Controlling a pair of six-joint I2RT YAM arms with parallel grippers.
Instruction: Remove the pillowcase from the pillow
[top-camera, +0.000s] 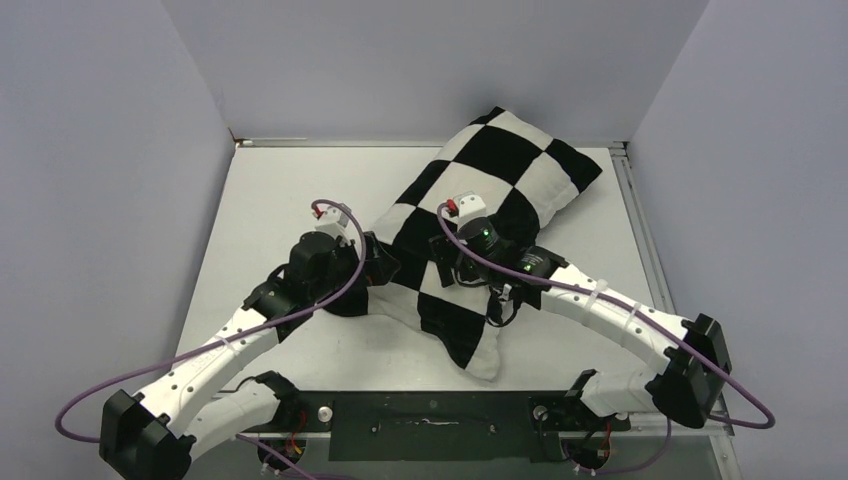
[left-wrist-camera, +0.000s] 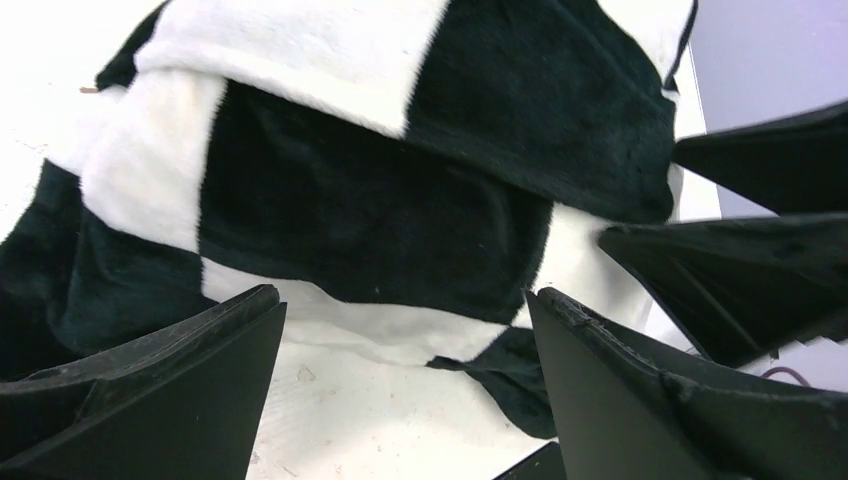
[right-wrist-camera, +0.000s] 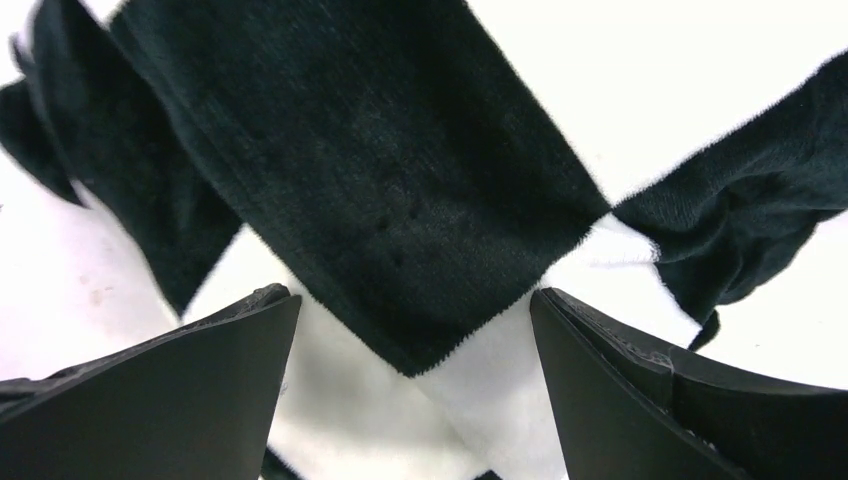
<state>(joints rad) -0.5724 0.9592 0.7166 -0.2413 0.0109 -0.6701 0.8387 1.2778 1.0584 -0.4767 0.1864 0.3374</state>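
Note:
The black-and-white checkered pillowcase (top-camera: 500, 170) lies diagonally across the table, plump at the far right and flat and limp toward its near end (top-camera: 470, 340). No plain white pillow shows; it is hidden. My left gripper (top-camera: 383, 266) hovers at the cover's left edge, open. In the left wrist view my left gripper (left-wrist-camera: 402, 295) has bare table between its fingers, and the pillowcase (left-wrist-camera: 370, 210) lies just ahead. My right gripper (top-camera: 447, 272) hovers over the middle of the cover, open. In the right wrist view my right gripper (right-wrist-camera: 415, 292) frames the pillowcase (right-wrist-camera: 400, 220) without pinching it.
The white table (top-camera: 290, 190) is boxed in by grey walls at the back and both sides. A metal rail (top-camera: 640, 230) runs along its right edge. In the left wrist view, black fingers (left-wrist-camera: 770, 270) of the right arm stand close on the right.

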